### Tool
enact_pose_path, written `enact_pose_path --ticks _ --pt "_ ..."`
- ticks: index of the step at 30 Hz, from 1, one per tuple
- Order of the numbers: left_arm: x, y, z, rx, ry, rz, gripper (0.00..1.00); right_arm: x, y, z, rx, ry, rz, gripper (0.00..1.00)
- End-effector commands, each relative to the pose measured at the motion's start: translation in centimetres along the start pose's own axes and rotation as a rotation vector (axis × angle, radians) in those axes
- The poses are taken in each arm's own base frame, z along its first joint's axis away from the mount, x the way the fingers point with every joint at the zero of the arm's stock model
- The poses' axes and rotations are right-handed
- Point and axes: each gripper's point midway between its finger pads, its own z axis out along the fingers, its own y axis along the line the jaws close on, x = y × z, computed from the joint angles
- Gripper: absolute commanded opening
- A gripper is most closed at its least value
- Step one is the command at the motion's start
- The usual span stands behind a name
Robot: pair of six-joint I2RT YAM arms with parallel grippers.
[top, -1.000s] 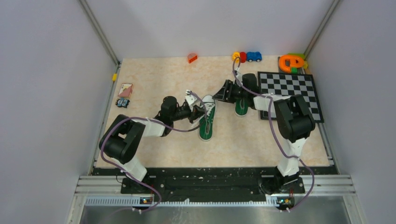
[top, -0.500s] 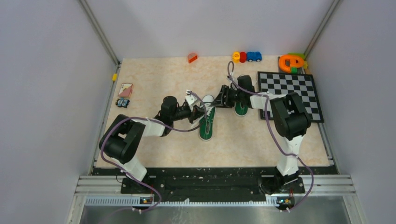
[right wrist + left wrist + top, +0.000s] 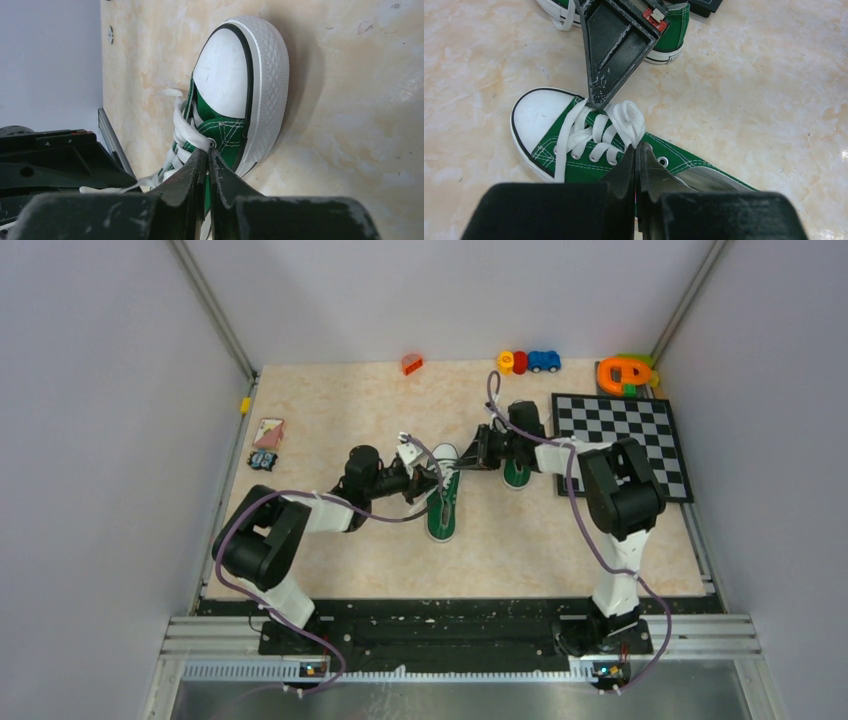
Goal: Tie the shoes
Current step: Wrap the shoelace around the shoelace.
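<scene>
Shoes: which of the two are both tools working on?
The left shoe, nearer the arm bases: both the left tool and right tool pinch its laces. The right shoe lies partly under the right arm.

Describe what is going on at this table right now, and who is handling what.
Both arms are working on one green sneaker. The left gripper is shut on a loop of its white lace near the top eyelets. The right gripper is pinched on the lace nearer the toe cap. No bow is tied yet. The second sneaker lies just beyond, partly under the right arm.
</scene>
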Motion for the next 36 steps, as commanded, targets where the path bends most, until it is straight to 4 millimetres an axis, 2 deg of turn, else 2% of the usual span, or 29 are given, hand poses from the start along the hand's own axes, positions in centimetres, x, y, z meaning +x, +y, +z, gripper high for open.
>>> enact_pose_path --ticks 1,9,15,19,24,26,29,36 --pt "-2.5 0.6 0.2 -0.008 -0.049 0.057 0.0 -1.6 4.4 -1.8 -0.073 -0.062 -0.13 0.06" --pt "-2.8 0.9 0.5 -0.01 -0.054 0.045 0.0 0.0 6.0 -3.3 -0.144 -0.081 -0.243 0.06" --pt "-2.6 1.0 0.7 -0.008 -0.05 0.034 0.0 2.0 5.7 -3.2 -0.168 -0.044 -0.264 0.16" --pt "-2.6 1.1 0.8 -0.01 -0.046 0.035 0.0 2.8 5.7 -4.0 -0.151 -0.047 -0.276 0.18" --pt "-2.3 1.0 1.4 0.034 -0.01 0.007 0.0 4.3 4.7 -4.6 -0.117 -0.05 -0.257 0.29" --pt "-2.4 0.9 1.6 0.042 -0.002 0.007 0.0 4.1 4.0 -4.8 -0.095 -0.077 -0.229 0.35" --pt "-2.3 1.0 1.4 0.032 0.01 0.009 0.0 3.3 4.1 -5.1 -0.115 -0.118 -0.212 0.46" --pt "-1.7 1.0 0.9 0.0 0.013 -0.014 0.0 -0.7 5.3 -5.8 -0.055 -0.152 -0.275 0.51"
